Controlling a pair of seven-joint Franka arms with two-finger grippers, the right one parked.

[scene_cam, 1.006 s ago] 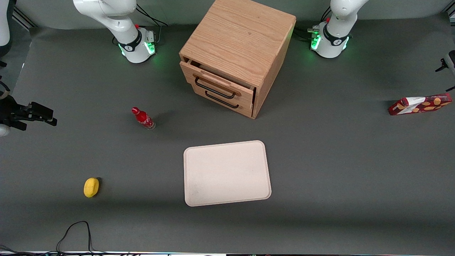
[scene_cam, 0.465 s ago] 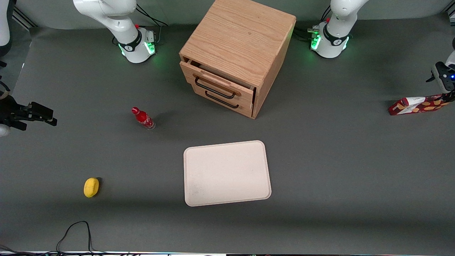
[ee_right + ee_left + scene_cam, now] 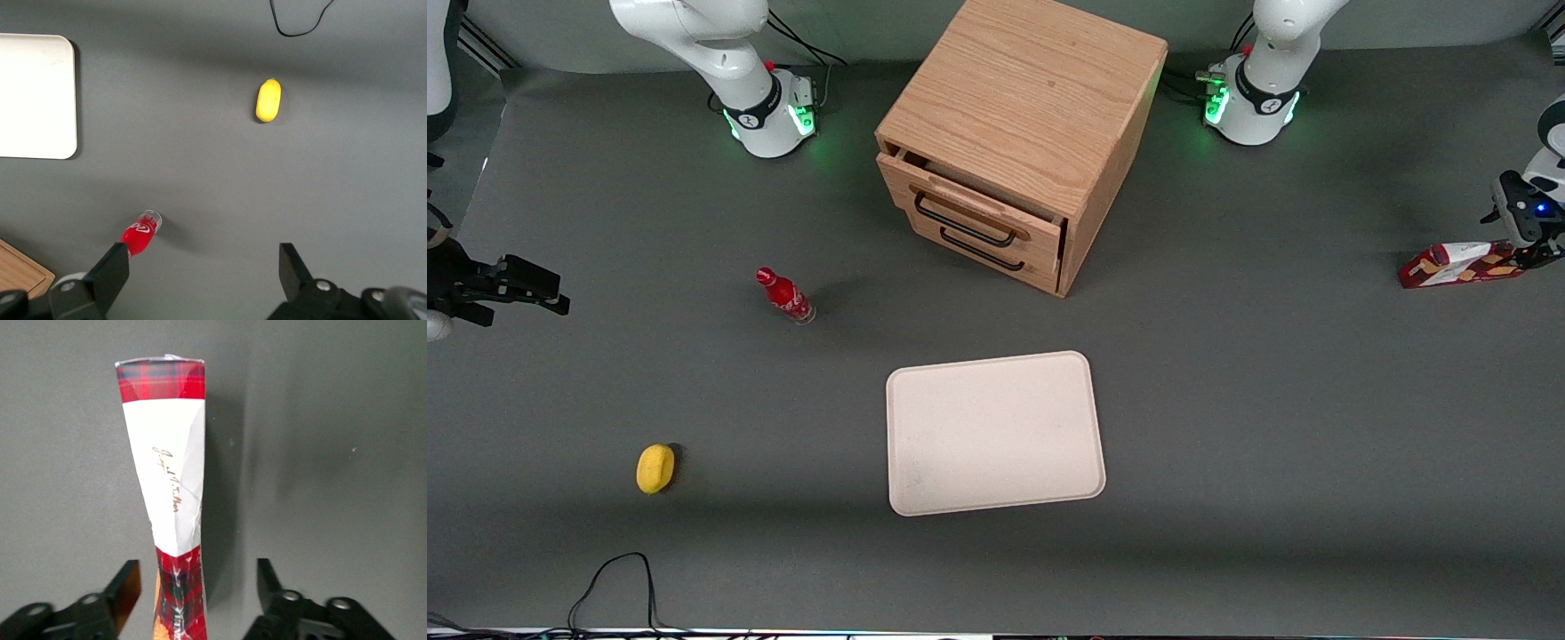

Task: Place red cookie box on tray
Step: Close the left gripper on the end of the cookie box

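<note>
The red cookie box (image 3: 1458,265) lies on its narrow side on the grey table at the working arm's end. In the left wrist view the red cookie box (image 3: 170,493) shows its white patch and tartan end. My left gripper (image 3: 1528,242) is over the box's outer end. In the left wrist view the gripper (image 3: 199,587) is open, one finger on each side of the box, with a gap between each finger and the box. The beige tray (image 3: 993,433) lies flat in the middle of the table, nearer the front camera than the cabinet; its corner also shows in the right wrist view (image 3: 40,100).
A wooden two-drawer cabinet (image 3: 1018,133) stands between the arm bases, its top drawer slightly open. A small red bottle (image 3: 785,296) and a yellow lemon-like object (image 3: 655,468) lie toward the parked arm's end. A black cable (image 3: 618,578) loops at the table's front edge.
My left gripper has come into view from the working arm's end and moved over the outer end of the box. The box has not moved.
</note>
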